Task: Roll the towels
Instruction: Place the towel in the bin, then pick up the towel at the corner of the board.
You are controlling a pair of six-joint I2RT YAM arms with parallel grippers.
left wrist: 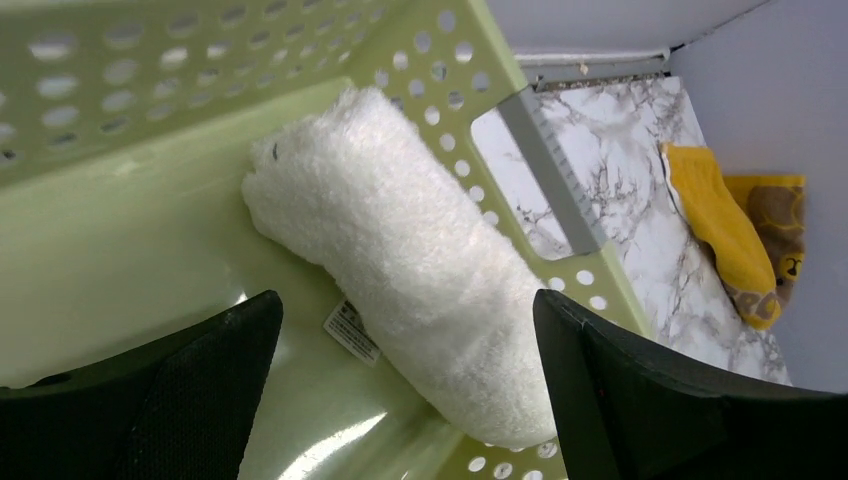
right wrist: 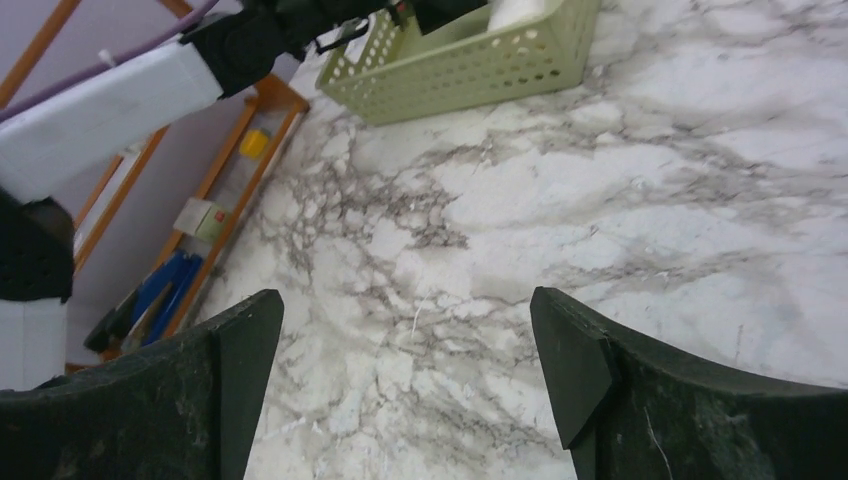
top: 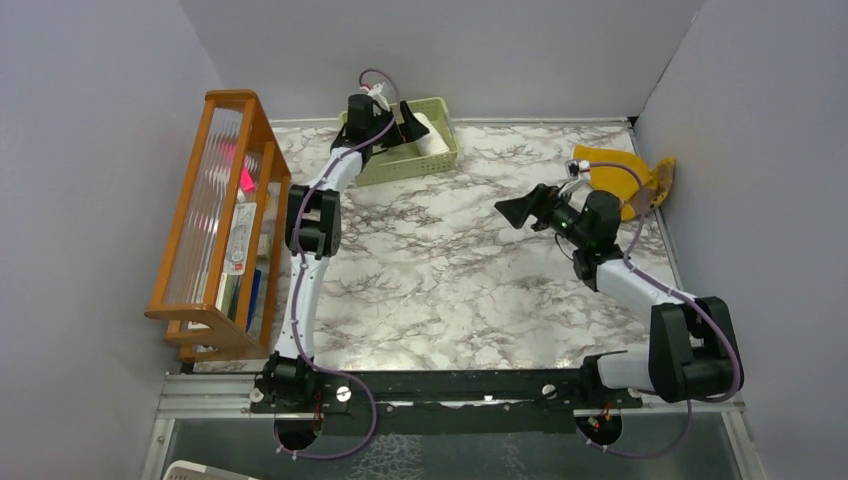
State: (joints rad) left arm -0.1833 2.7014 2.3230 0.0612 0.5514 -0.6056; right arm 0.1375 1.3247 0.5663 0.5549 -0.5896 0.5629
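Note:
The cream-white towel [left wrist: 400, 250] lies rolled as a fat cylinder inside the pale green basket [left wrist: 120, 220]; it also shows in the top view [top: 432, 135]. My left gripper [left wrist: 405, 330] hangs open just above the roll, holding nothing; in the top view it [top: 400, 122] is over the basket [top: 395, 168]. The mustard-yellow towel [top: 620, 175] lies crumpled at the back right of the table, also visible in the left wrist view [left wrist: 725, 230]. My right gripper [right wrist: 405, 320] is open and empty above bare marble, left of the yellow towel [top: 520, 210].
A wooden rack [top: 215, 220] with books and small items stands along the left wall. Grey walls close in the marble table [top: 440, 270] on the left, back and right. The basket also shows in the right wrist view [right wrist: 470, 60].

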